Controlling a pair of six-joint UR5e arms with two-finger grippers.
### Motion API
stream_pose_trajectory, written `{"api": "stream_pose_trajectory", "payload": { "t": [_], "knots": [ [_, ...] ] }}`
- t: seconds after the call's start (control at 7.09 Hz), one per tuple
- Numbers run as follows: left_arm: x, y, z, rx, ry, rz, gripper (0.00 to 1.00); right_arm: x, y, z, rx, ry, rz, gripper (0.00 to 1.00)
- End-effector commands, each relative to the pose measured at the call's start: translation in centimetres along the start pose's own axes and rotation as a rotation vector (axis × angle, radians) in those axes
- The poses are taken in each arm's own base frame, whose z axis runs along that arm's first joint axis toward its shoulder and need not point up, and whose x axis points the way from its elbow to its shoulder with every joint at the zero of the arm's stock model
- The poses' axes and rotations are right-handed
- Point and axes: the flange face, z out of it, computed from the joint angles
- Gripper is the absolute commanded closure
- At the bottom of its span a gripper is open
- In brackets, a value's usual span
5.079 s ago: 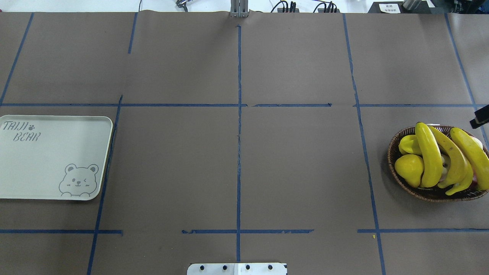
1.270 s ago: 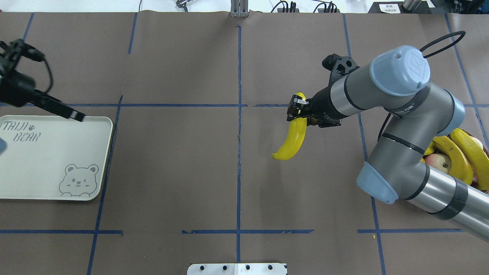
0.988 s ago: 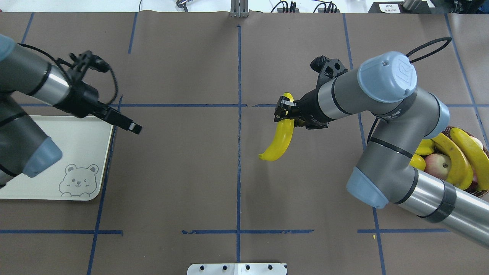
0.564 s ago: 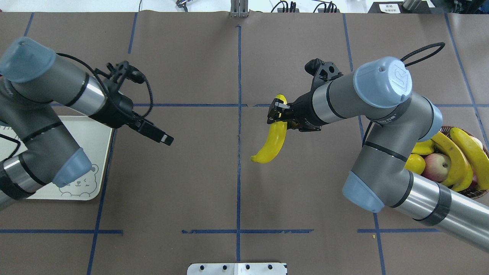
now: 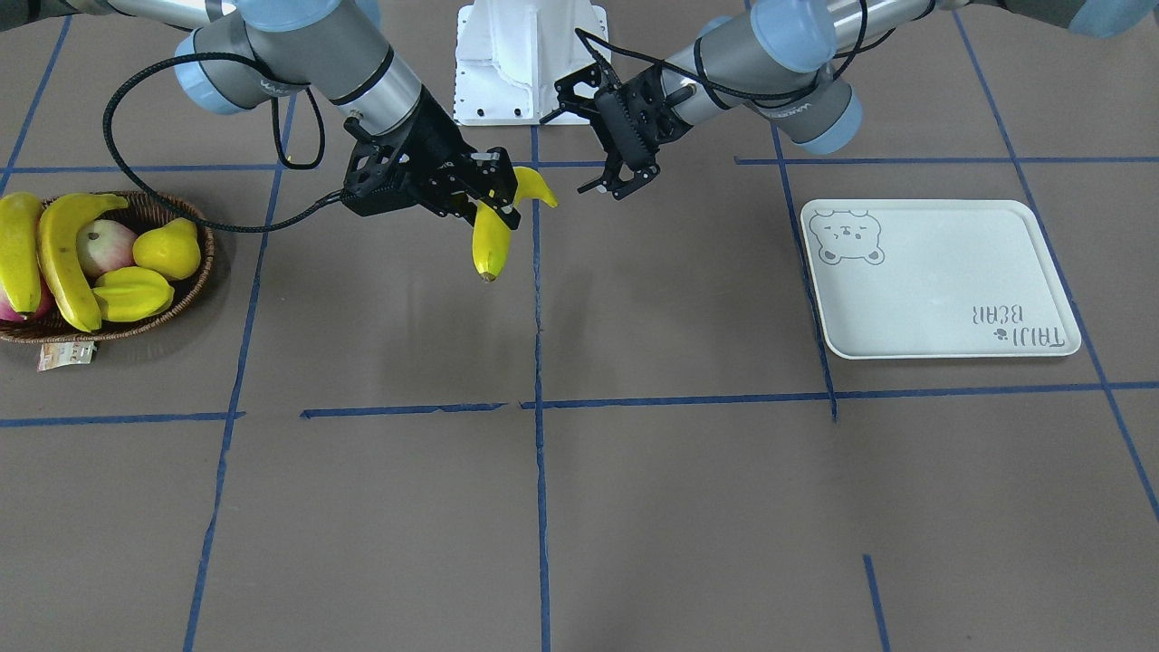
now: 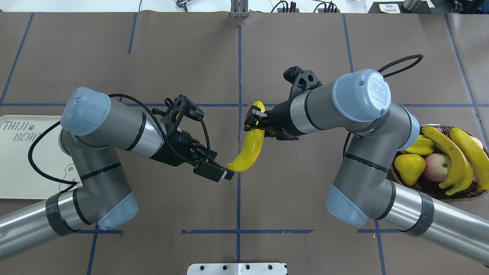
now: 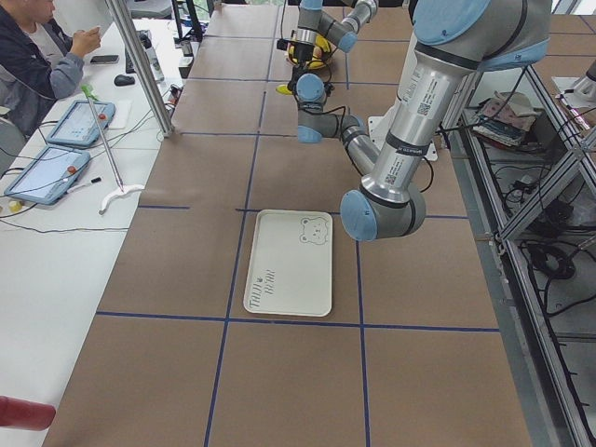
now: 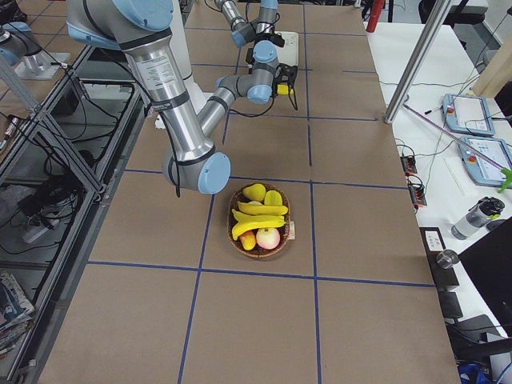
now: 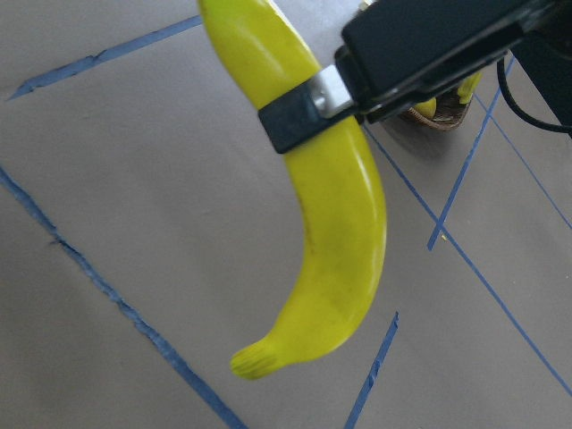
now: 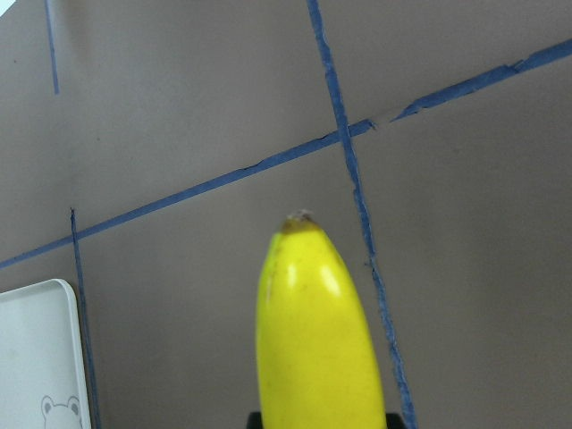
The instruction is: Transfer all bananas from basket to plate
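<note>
The right gripper (image 6: 255,120) was clamped on one banana (image 6: 250,151) near its upper end, holding it clear above the middle of the table (image 6: 301,198) with its tip hanging down. The left gripper (image 5: 620,184) faced it from just beside, fingers apparently spread with nothing between them (the overhead view merged them into one dark block). Other bananas (image 5: 63,258) lay in the basket (image 5: 186,294) at the right end. The plate (image 5: 942,290) sat well apart at the left end.
</note>
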Motion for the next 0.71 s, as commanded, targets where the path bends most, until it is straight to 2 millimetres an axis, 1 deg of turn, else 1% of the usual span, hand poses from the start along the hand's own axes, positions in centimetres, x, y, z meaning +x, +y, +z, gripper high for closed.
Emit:
{"api": "stream_pose_trajectory", "payload": {
  "t": [0.0, 0.14, 0.28, 0.42, 0.56],
  "knots": [
    [0.5, -0.1, 0.3, 0.014, 0.007, 0.007, 0.01, -0.4, 1.2, 0.4, -0.018, -0.006, -0.001, 0.82],
    [0.7, -0.1, 0.4, 0.014, 0.01, 0.008, 0.01, -1.3, 1.9, 0.5, -0.029, -0.017, -0.004, 0.79],
    [0.7, -0.1, 0.5, 0.012, 0.01, 0.007, 0.01, -2.4, 2.5, 0.5, -0.04, -0.034, 0.022, 0.78],
    [1.1, 0.3, 1.0, 0.003, 0.018, -0.032, 0.01, -2.7, 2.7, 0.5, -0.043, -0.039, 0.022, 0.76],
    [1.1, 0.4, 1.0, 0.002, 0.02, -0.053, 0.01, -2.8, 2.8, 0.5, -0.045, -0.041, 0.021, 0.75]
  ]
}}
